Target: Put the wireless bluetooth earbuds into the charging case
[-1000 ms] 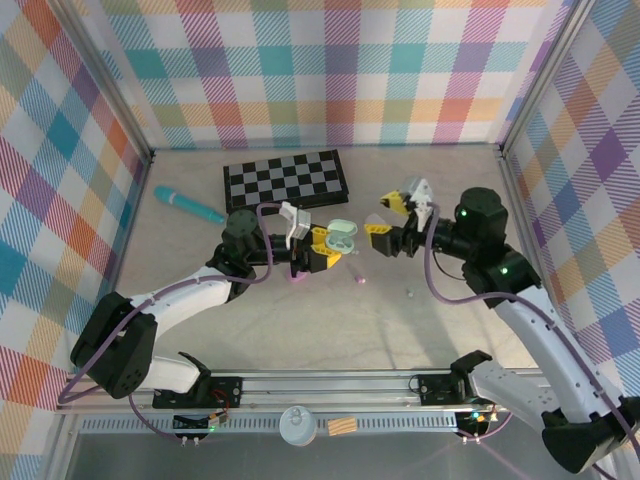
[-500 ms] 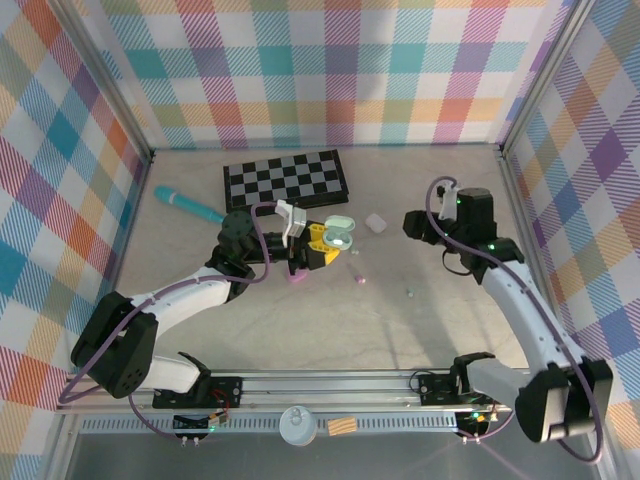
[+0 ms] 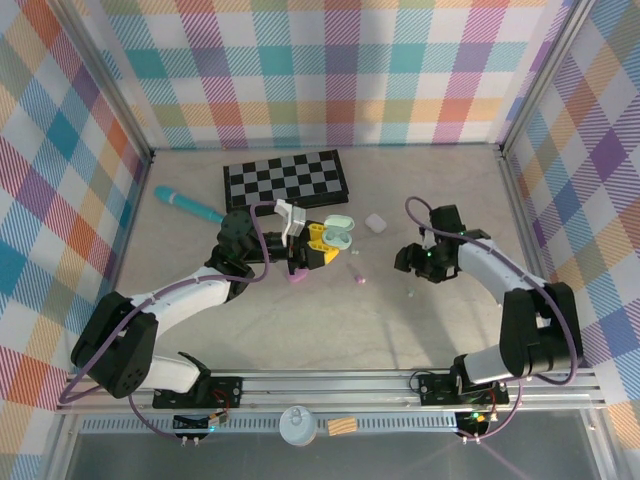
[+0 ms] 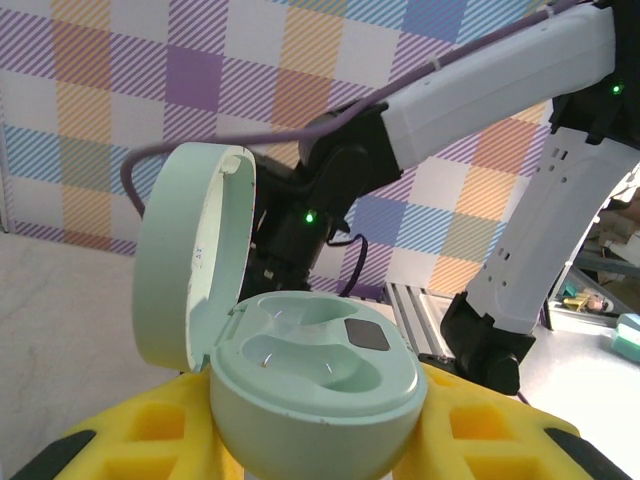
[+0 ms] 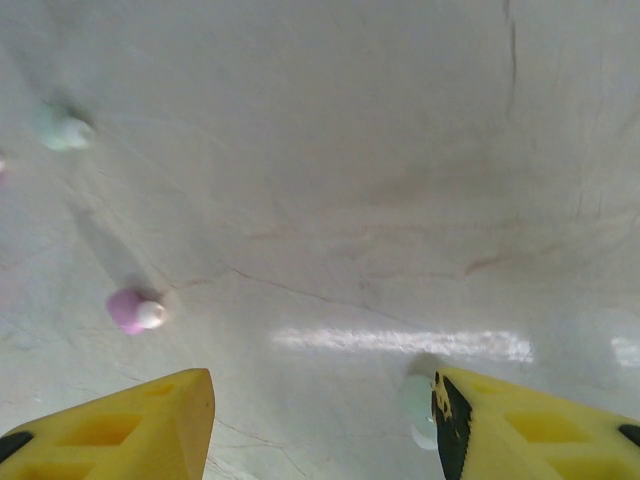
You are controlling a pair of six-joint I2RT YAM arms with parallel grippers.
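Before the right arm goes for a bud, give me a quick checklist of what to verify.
1. The lid of the pale green case is open: ok.
2. Its wells are empty: ok.
3. Case held in the left gripper: ok.
4. The right gripper is open: ok.
5. The pale green earbud is centred between its fingers: not ok, it lies beside one finger.

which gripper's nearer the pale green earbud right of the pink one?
Right. The right gripper hovers just above that earbud, beside one fingertip; the left gripper sits farther left, holding the open case.
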